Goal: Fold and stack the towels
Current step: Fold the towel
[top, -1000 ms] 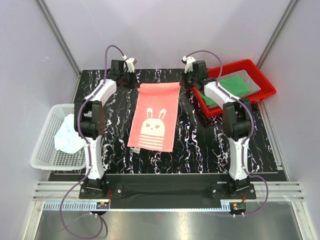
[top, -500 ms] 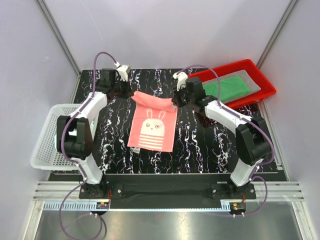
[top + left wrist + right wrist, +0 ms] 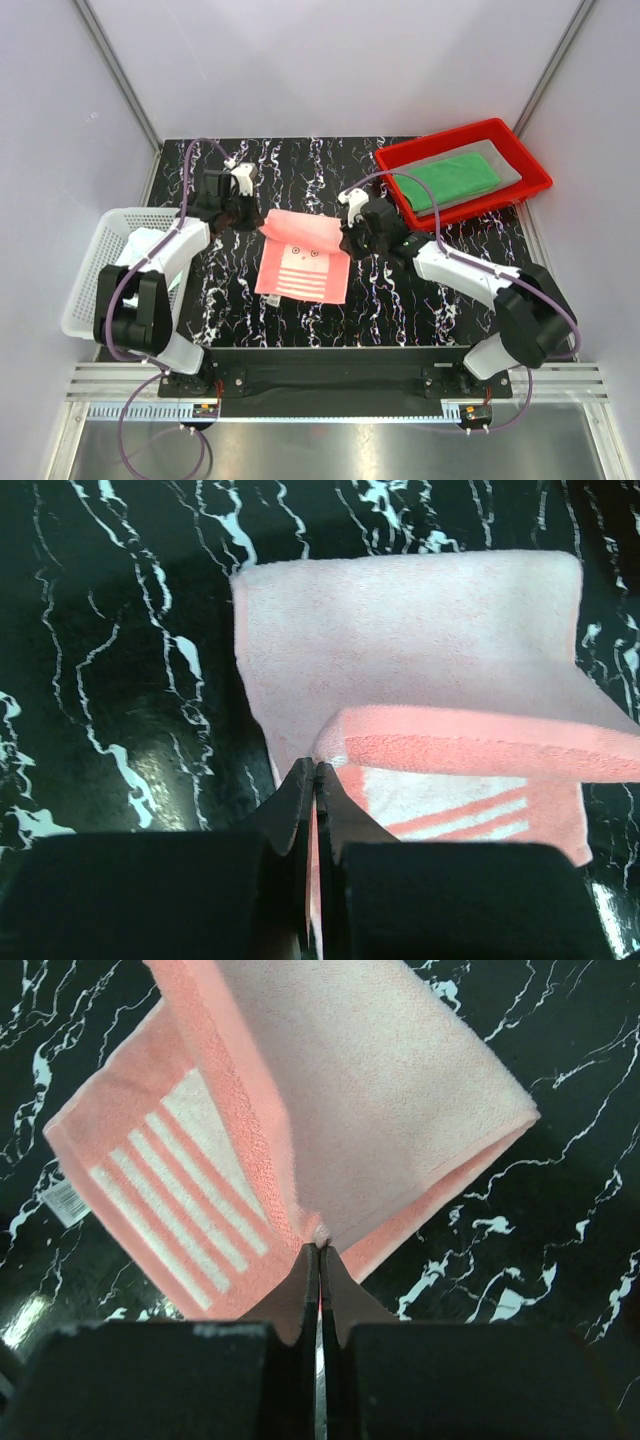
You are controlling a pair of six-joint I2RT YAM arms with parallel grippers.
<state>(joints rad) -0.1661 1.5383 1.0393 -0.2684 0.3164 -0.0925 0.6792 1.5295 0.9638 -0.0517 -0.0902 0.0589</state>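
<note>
The pink towel (image 3: 303, 262) lies on the worktop (image 3: 400, 300) between the two sets of fingers, its far edge lifted and carried toward the near edge – a second ago it lay flat at full length with the rabbit showing, now the plain back covers the ears and only the eyes and stripes stay clear. The left fingers (image 3: 312, 780) are pinched tight on one far corner, the right fingers (image 3: 318, 1260) on the other, each corner just ahead of its tips. So the first fold looks about half done – the edges have yet to meet. Beyond the right fingers the green towel (image 3: 452, 177) lies on a grey towel (image 3: 510, 172) in the red tray (image 3: 400, 160); outside the left fingers stands the white basket (image 3: 85, 300). Plain pale walls close in the black marbled worktop
</note>
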